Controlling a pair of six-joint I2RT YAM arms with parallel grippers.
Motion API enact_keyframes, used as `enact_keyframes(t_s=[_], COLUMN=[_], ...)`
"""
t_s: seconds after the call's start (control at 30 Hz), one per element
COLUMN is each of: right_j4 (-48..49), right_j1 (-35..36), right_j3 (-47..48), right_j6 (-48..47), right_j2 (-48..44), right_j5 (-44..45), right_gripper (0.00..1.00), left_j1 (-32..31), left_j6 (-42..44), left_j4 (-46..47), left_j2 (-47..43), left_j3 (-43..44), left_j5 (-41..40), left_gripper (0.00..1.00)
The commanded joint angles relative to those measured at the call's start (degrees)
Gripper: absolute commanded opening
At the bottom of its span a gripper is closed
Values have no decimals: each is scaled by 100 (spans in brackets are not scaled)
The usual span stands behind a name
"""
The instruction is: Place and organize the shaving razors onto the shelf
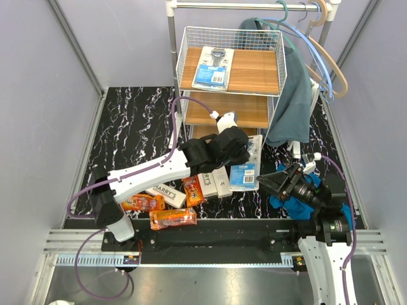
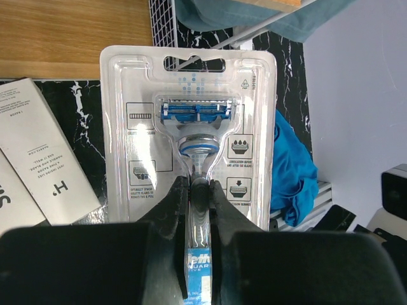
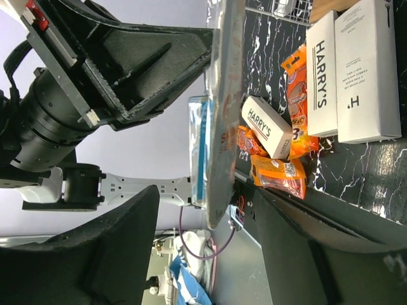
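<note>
Between the left jaws, clamped on its razor handle, sits a blister card [image 2: 191,127], right jaws wide.

Blister card [image 2: 191,140] was glossy clear plastic; boxes [image 2: 41,152], matt white card; shelf [image 1: 254,70], pale wood boards, white wire mesh.

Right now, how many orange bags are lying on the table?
3 orange bags. One lies by the left arm's base, one is nearest the front edge, and one is beside the white boxes. The arm could hide more.
</note>
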Motion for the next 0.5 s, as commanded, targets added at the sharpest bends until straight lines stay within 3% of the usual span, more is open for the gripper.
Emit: enact_keyframes(t_s=[0.0, 0.47], right_j4=[-143, -143], right_j1=[11, 19], right_j3=[287, 85], right_j6=[-298, -693], right_j2=[162, 593], right_j5=[-125, -143], right_gripper=[68, 59], left_j1=[-17, -158], left_j6=[-120, 38], left_j4=[180, 383], left_j2=[34, 447], left_j3=[269, 700], left_j5=[-123, 17], left_gripper=[0, 0])
